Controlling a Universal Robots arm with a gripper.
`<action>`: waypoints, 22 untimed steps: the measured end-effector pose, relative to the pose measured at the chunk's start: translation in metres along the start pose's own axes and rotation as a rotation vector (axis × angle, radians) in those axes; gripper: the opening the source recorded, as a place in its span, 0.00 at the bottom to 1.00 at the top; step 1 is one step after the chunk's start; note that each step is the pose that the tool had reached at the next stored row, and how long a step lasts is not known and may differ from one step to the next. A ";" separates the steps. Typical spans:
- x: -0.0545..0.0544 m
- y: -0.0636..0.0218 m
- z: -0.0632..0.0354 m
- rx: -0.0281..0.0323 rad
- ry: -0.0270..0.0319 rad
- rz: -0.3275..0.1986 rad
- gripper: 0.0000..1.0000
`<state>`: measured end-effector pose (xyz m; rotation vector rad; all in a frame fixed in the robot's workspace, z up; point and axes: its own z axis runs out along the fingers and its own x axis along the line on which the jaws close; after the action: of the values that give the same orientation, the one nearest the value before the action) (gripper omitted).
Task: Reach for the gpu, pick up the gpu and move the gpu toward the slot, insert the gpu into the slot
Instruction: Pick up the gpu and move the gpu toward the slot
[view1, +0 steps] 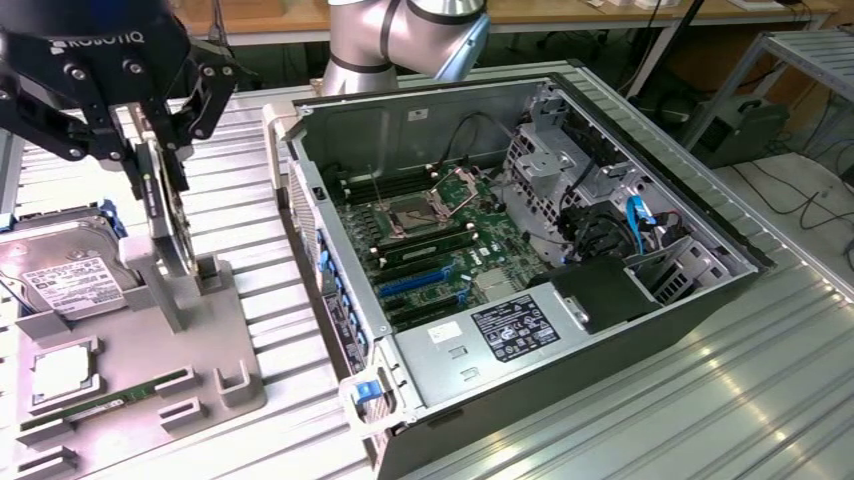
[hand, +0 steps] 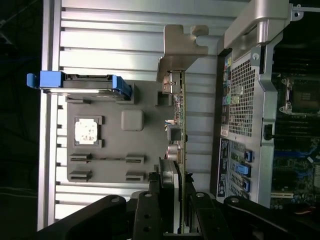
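Gpu (hand: 182, 120) edge-on, one end buried in gripper (hand: 178, 186) clamp.

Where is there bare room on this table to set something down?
Bare ribbed metal table at the exterior view's right of the open grey computer case; a narrow strip between case and grey tray. Crowded: the tray, where the black claw grips the dark flat card.
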<state>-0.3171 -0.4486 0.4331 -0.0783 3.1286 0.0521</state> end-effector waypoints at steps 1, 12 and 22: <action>0.000 0.0001 -0.0020 -0.0001 0.0000 0.000 0.28; -0.003 0.0003 -0.0117 0.0000 -0.0002 0.000 0.28; -0.021 -0.0007 -0.0114 0.0000 -0.0003 0.000 0.28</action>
<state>-0.2962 -0.4486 0.4447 -0.0785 3.1283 0.0521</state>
